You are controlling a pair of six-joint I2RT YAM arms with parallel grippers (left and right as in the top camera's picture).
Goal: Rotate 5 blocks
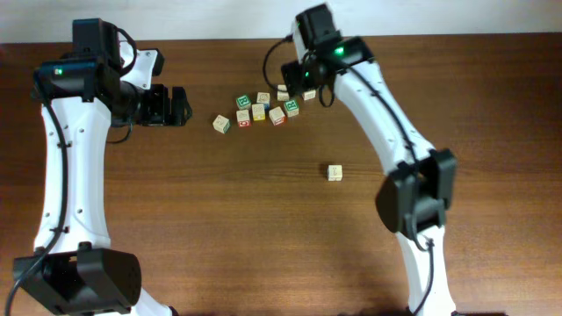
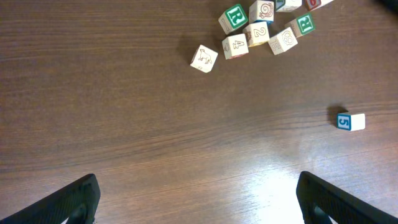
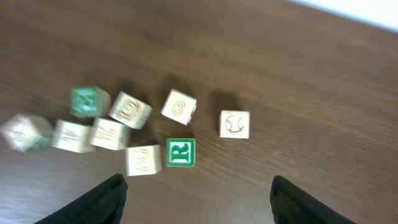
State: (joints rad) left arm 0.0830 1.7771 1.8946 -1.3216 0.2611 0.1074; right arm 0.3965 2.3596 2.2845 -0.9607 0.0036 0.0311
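Observation:
The blocks [image 1: 263, 107] are small pale wooden cubes, some with green faces, lying in a loose cluster at the table's far middle. Several touch side by side. In the left wrist view the blocks [image 2: 256, 32] lie at the top, far beyond my left gripper [image 2: 196, 202], which is open over bare wood. In the overhead view the left gripper [image 1: 180, 105] stands left of the cluster. My right gripper [image 1: 296, 81] hangs above the cluster's right end. In its wrist view the right gripper [image 3: 199, 202] is open and holds nothing, with a green R block [image 3: 180, 152] just beyond its fingers [image 3: 106, 199].
One cube [image 1: 221, 124] lies apart at the cluster's left. Another single cube [image 1: 335, 173] sits nearer the table's middle, showing a blue 5 face [image 2: 343, 121] in the left wrist view. A lone cube [image 3: 234, 124] rests right of the cluster.

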